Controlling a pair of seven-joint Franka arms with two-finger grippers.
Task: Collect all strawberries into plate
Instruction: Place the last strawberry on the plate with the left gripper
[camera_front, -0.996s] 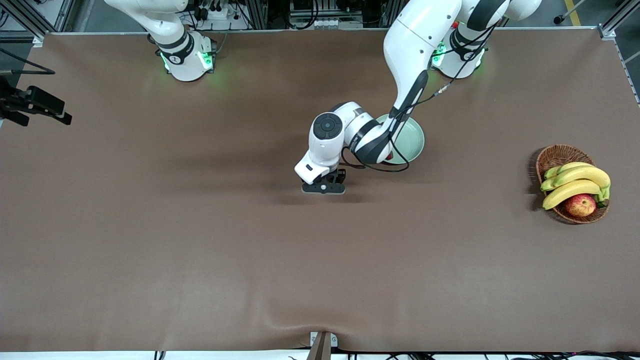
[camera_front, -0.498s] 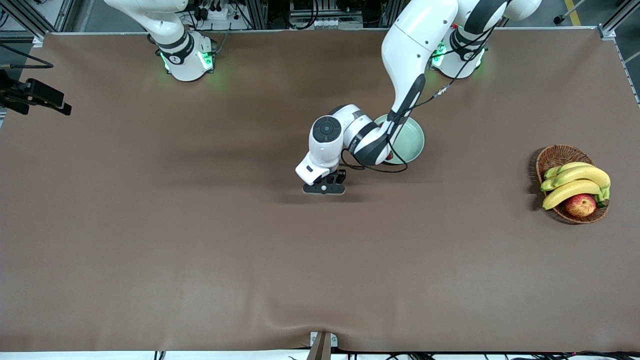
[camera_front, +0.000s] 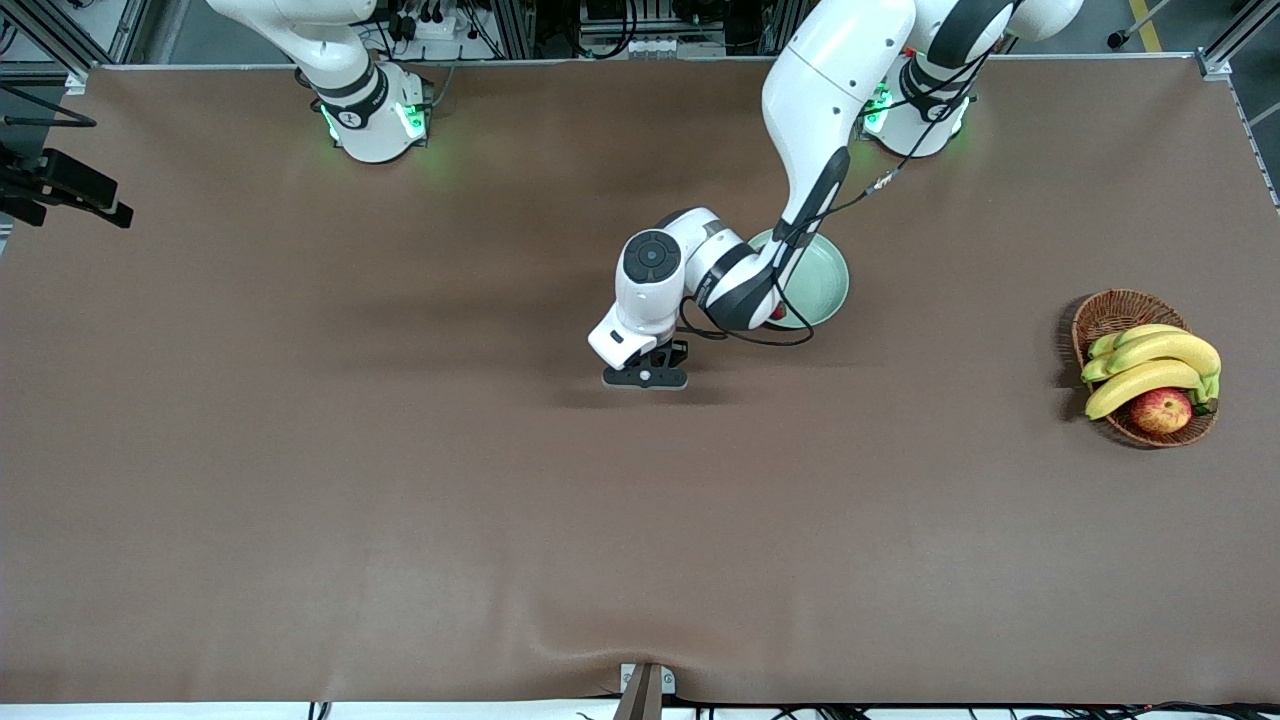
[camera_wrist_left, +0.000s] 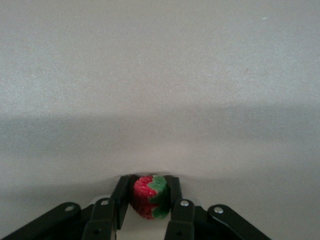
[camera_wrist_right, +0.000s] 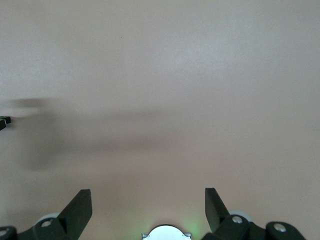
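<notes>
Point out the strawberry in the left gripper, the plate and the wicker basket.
strawberry (camera_wrist_left: 146, 196), left wrist view: its red flesh between the shut fingers.
plate (camera_front: 828, 283), front view: bare mint surface near the rim.
wicker basket (camera_front: 1112, 310), front view: its woven rim.

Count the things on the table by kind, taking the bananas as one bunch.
Strawberry: 1, gripped in the left pincer
Plate: 1
Basket: 1
Banana bunch: 1
Apple: 1
Total: 5
A red speck at the plate's edge is too hidden to count.
</notes>
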